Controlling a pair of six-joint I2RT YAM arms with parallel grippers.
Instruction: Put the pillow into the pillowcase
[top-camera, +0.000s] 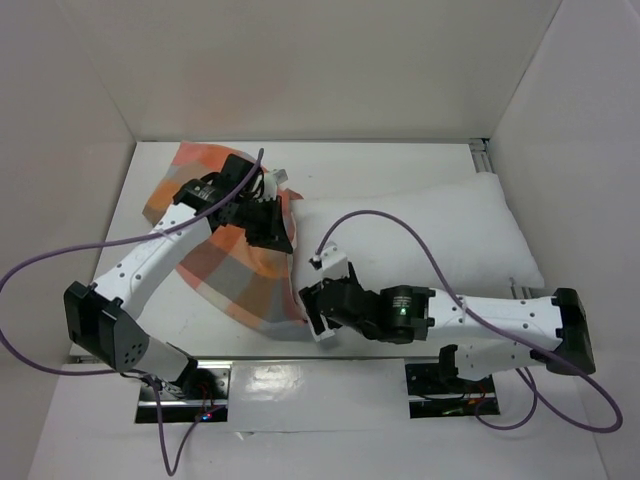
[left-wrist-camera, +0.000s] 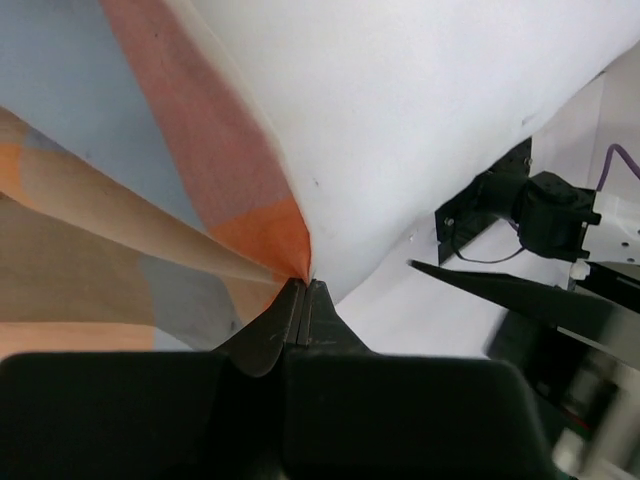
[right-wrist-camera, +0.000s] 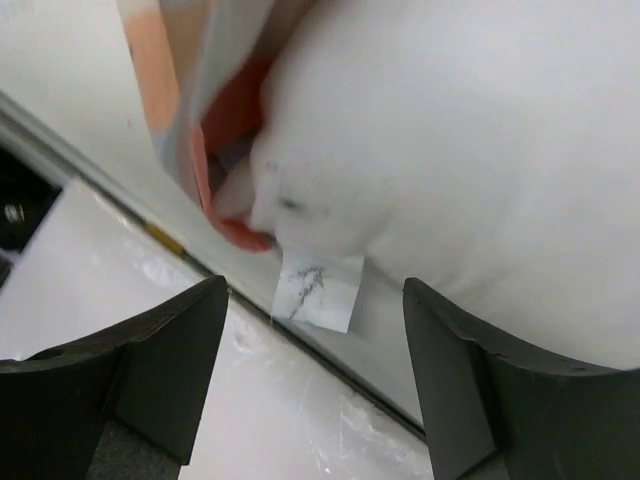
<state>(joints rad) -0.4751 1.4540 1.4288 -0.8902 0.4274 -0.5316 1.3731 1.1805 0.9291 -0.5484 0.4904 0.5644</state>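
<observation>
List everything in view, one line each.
pillow: 1, white, right half of table, left end at the pillowcase opening
pillowcase: 1, orange, blue-grey and tan check, left of centre
tag: 1, white with dark marks, on the pillow's near corner
table: 1, white, under everything
cables: 2, purple, one per arm
left claw: 1, black, shut on the pillowcase edge
right claw: 1, black, open beside the tag, holding nothing
</observation>
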